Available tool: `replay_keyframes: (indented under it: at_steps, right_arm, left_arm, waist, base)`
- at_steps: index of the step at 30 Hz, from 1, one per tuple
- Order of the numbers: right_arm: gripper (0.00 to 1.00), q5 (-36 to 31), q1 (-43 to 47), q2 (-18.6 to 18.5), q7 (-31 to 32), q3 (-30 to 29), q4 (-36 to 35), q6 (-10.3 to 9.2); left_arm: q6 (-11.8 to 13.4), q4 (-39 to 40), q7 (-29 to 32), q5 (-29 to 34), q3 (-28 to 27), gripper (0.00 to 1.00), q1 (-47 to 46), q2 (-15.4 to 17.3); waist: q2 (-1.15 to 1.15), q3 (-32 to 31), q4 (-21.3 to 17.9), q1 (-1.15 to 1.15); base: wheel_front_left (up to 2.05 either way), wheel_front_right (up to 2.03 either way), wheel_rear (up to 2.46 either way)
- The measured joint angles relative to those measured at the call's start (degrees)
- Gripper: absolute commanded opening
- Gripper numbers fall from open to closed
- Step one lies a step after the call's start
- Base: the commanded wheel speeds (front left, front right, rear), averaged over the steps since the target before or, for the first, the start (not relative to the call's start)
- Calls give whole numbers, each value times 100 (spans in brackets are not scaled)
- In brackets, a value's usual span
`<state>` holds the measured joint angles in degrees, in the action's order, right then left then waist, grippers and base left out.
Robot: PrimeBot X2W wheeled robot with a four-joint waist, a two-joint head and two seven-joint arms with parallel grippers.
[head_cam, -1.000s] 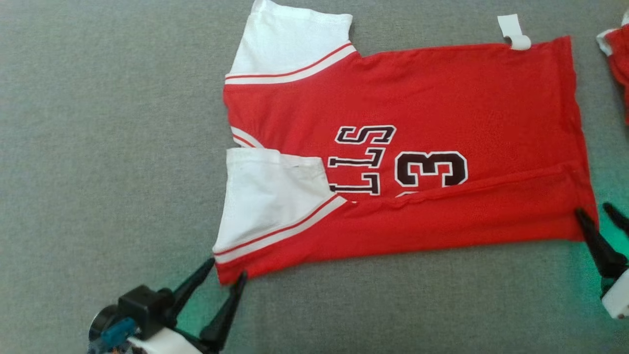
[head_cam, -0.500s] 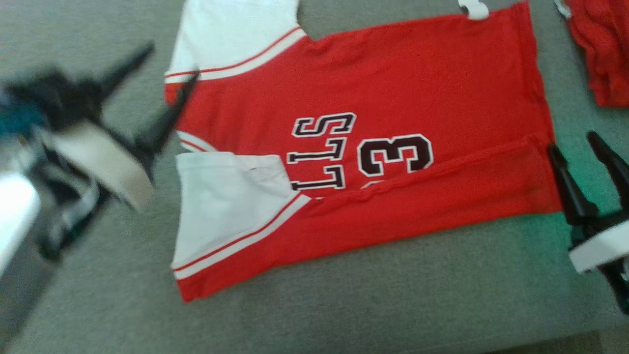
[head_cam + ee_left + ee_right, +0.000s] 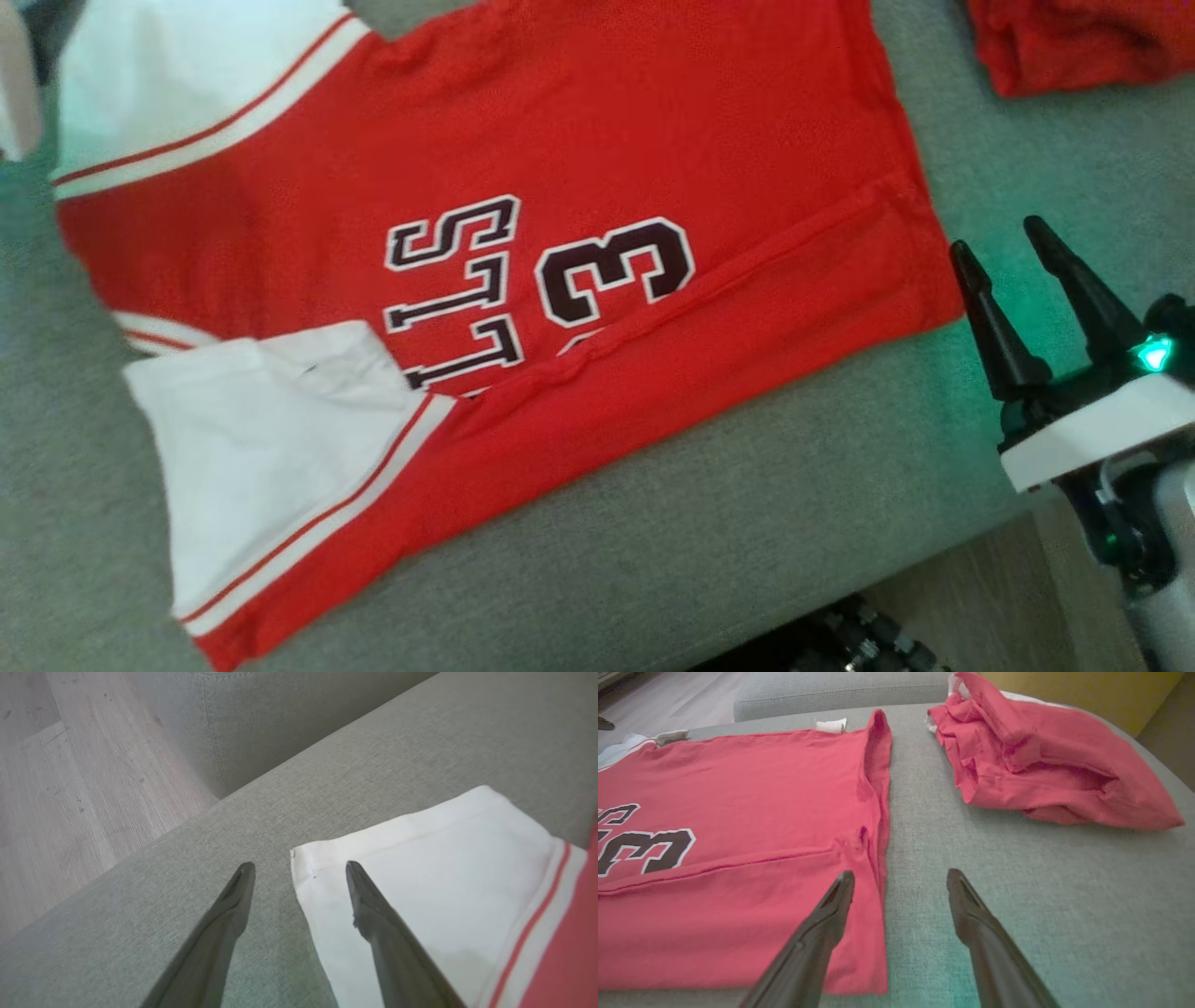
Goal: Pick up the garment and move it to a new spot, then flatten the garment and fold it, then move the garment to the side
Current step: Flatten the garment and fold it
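The garment [image 3: 653, 140] is a red jersey with white sleeves and dark lettering, spread flat on a grey cushion [image 3: 747, 523]. Its near long edge is folded over the body and covers part of the lettering. My right gripper [image 3: 1004, 245] is open just off the hem's near corner. In the right wrist view the right gripper [image 3: 900, 876] straddles the hem edge of the garment [image 3: 738, 779], holding nothing. My left gripper [image 3: 299, 865] is open with the corner of a white sleeve [image 3: 444, 868] between its fingers, one finger over the cloth and the other over bare cushion.
A second red garment [image 3: 1045, 765] lies crumpled beyond the hem, also at the head view's top right as a red heap [image 3: 1074, 37]. Wooden floor [image 3: 70, 788] lies past the cushion's edge, and the floor [image 3: 980, 597] shows at the near right.
Both grippers have opened wider. My left arm swung from the near shoulder corner up to the far sleeve. The head camera turned, shifting the whole picture left and up.
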<state>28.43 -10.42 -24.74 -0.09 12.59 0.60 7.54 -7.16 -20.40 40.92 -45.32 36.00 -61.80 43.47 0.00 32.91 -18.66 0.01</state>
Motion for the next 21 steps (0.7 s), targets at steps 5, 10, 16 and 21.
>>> replay_keyframes:
  at_steps: [5,10,16,21]
  right_arm:
    - [100,34,-109,56,-101,94,105,0]
    - [100,74,-219,67,-148,181,198,0]
    - [100,74,-335,69,-193,231,291,0]
    - [100,120,-379,59,-201,223,342,0]
  left_arm:
    - [-1,-249,-53,-2,224,100,-155,170]
    - [-43,-348,-175,-10,398,100,-265,308]
    - [-43,-458,-240,-193,542,64,-435,399]
    - [-43,-456,-166,-446,675,0,-509,410]
  waist:
    - [0,163,-191,0]
    - [0,268,-272,-1]
    - [0,349,-328,-1]
    - [0,354,-310,-1]
  base:
    - [0,0,0]
    - [0,0,0]
    - [0,0,0]
    - [0,0,0]
